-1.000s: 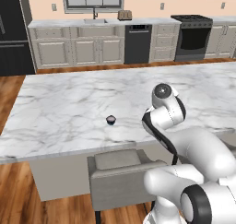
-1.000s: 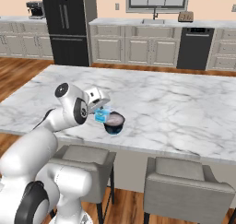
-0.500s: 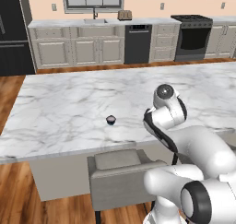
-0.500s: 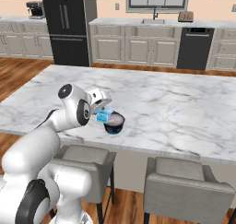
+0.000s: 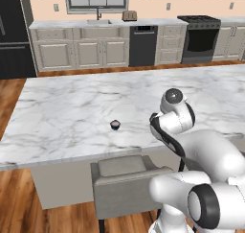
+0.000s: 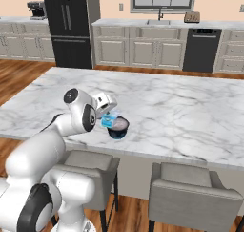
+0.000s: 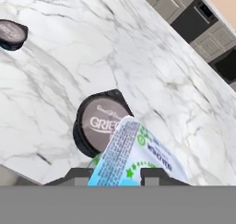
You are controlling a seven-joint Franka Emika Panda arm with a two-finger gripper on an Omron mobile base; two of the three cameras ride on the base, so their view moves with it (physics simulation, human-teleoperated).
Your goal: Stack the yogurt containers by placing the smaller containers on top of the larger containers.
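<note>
Three cups on the marble island (image 6: 190, 107). Far left, tiny dark cup (image 5: 115, 125), alone. Right of it, dark tub (image 7: 99, 121), lid up. Gripper (image 7: 115, 176) clamped on blue cup (image 7: 136, 156), held tilted just above the tub, long axis slanting, lid toward the camera. Judgement: level the cup, center it over the tub lid, lower, then release.

Premises: a domestic kitchen. Evidence noted: marble-topped island desk (image 5: 72, 112) with upholstered stools (image 6: 193, 188), cream cabinets (image 5: 91, 54), sink under a window (image 6: 159, 21), dishwasher (image 5: 142, 46), black range (image 5: 198, 44), black refrigerator (image 6: 69, 26), coffee maker (image 6: 34, 9), wood floor (image 5: 14, 213).
</note>
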